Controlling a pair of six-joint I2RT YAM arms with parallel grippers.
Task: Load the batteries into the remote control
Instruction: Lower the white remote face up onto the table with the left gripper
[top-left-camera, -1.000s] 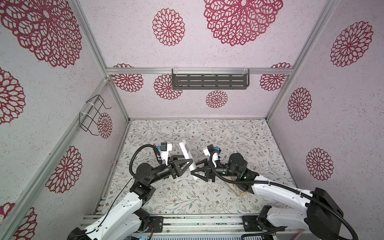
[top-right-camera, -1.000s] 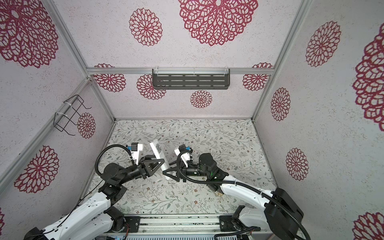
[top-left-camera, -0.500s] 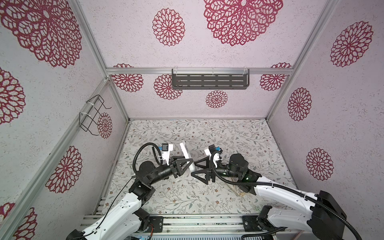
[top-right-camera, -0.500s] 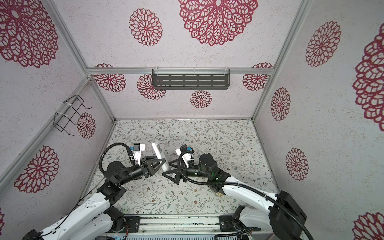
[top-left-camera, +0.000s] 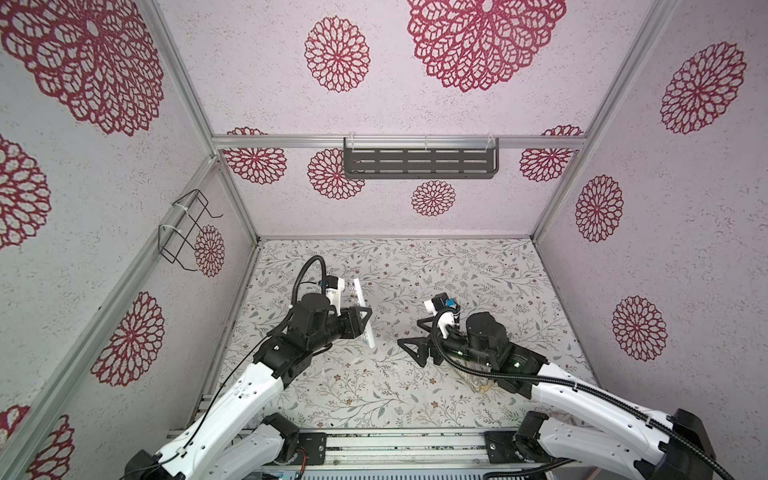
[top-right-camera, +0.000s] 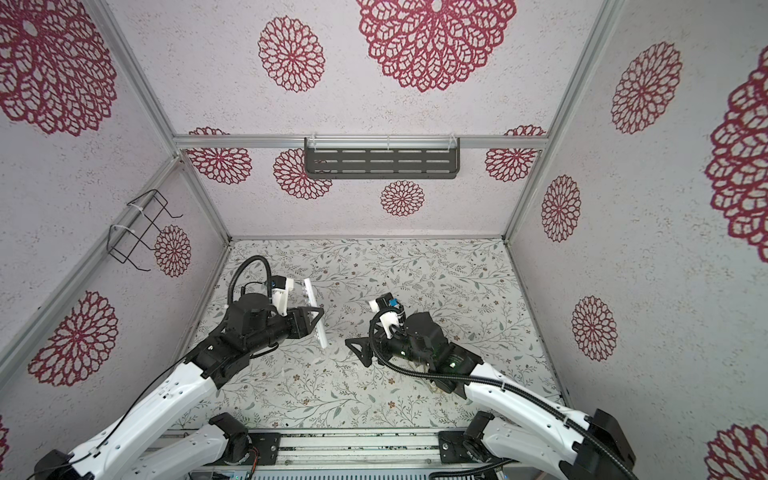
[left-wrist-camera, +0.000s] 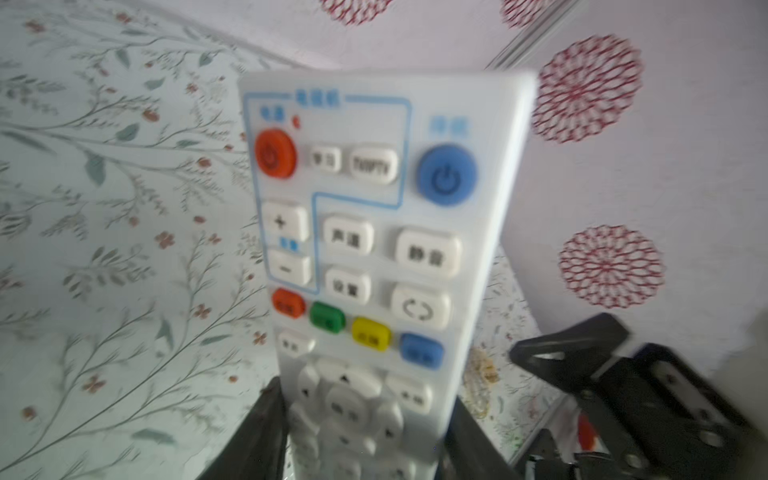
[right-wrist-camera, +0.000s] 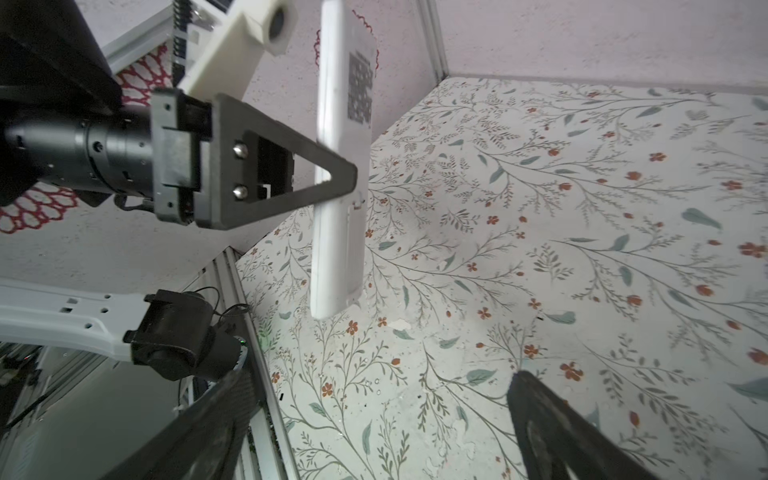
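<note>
Remote control (left-wrist-camera: 374, 232) | buttons read 声道, 静音, 设置 | clamped in left pincer (left-wrist-camera: 365, 440)

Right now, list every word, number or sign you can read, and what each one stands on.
"+": white button on the remote control.
"−": white button below it.
"声道": white button.
"静音": white button.
"设置": white button.
Power sign: red button, blue button.
Other labels: too blurred.
Code sticker on its back: too small to read.
</note>
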